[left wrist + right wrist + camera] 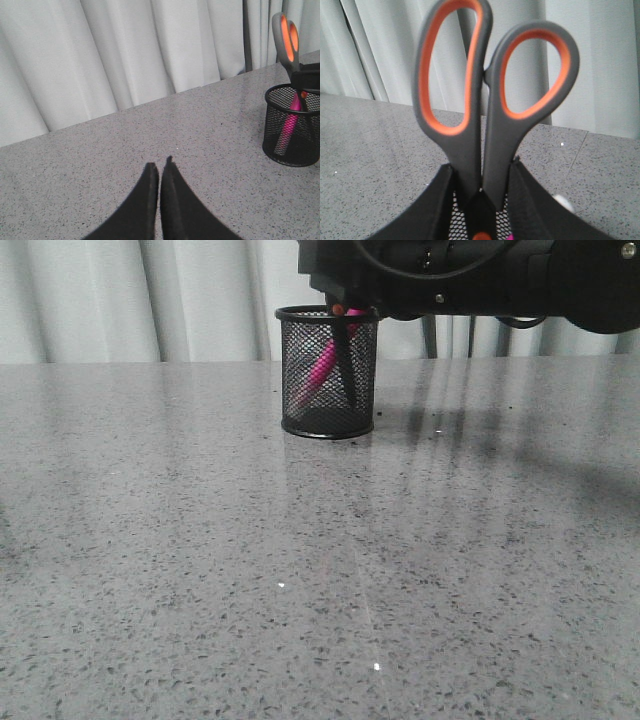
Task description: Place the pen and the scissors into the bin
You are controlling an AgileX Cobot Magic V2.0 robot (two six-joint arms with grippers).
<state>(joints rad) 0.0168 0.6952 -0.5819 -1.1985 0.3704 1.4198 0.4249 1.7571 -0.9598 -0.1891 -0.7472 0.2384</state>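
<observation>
The black mesh bin (328, 375) stands upright at the back middle of the table. The pink pen (322, 365) leans inside it. The scissors (470, 145) point blades-down into the bin, their dark blades (347, 360) showing through the mesh and their orange-lined loops sticking up above the rim. My right gripper (481, 167) is opening around the scissors' handles just above the pivot, directly over the bin (458, 216). My left gripper (160, 163) hovers shut and empty over bare table, well to the side of the bin (292, 130); the scissors' loops (286, 37) and the pen (289, 125) show there too.
A pale curtain (150, 300) hangs behind the far table edge. The grey speckled tabletop (300, 590) stretches wide in front of the bin. The right arm's dark body (480, 275) hangs over the back right.
</observation>
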